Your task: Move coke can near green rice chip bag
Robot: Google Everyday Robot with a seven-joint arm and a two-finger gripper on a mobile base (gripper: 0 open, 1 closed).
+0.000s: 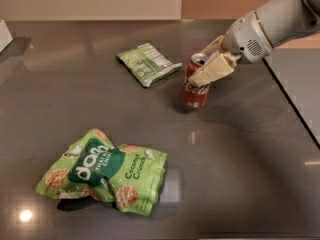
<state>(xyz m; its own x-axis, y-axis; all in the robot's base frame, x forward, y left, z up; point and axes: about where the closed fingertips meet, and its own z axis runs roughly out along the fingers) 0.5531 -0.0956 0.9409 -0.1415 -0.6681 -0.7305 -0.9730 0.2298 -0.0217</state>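
Note:
The coke can (195, 91) is red with white script and a silver top. It is held tilted just above the dark table (240, 174), right of centre. My gripper (202, 64) reaches in from the upper right and is shut on the can's upper part. One cream finger (214, 69) crosses the can's front and the other finger is behind its top. The green rice chip bag (105, 171) is lime green with a dark green logo patch. It lies crumpled at the lower left, well apart from the can.
A smaller flat green packet (147, 64) with a white label lies just left of the can, towards the back. A white object (4, 34) sits at the far left edge. A table seam (295, 109) runs down the right side.

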